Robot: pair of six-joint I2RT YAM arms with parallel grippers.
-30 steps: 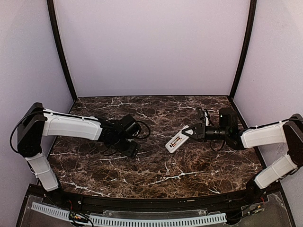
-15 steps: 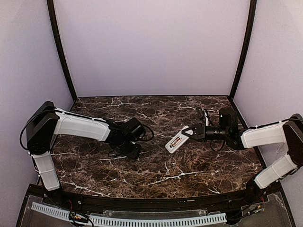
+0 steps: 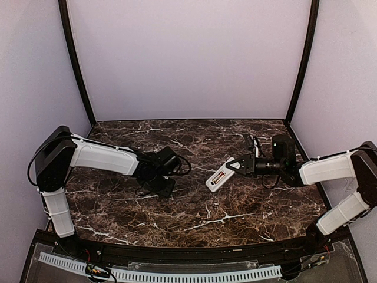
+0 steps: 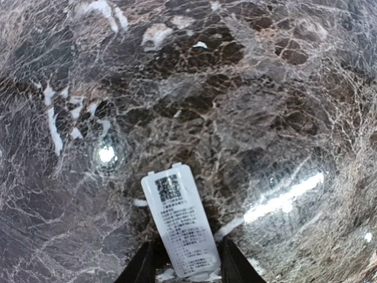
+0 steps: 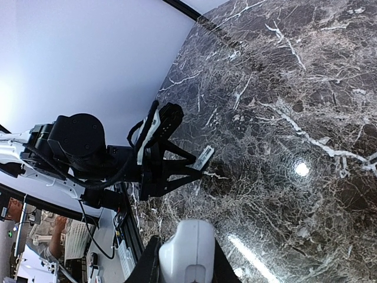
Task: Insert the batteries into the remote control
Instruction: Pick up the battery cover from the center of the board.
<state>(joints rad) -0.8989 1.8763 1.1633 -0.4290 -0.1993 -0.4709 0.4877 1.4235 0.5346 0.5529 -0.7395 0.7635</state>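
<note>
1) right claw (image 3: pixel 237 165): clamped on one end of the remote control (image 3: pixel 219 175).
2) remote control: white, slanting out from that claw toward the middle of the table (image 3: pixel 194 218), right of centre, dark reddish recess facing up.
3) left claw (image 4: pixel 187 266): low over the table, left of centre. Its jaws stand close on either side of a flat white piece (image 4: pixel 179 224). Whether they pinch it cannot be told.
4) flat white piece: printed label uppermost, on the dark marbled table, well apart from the remote control.
</note>
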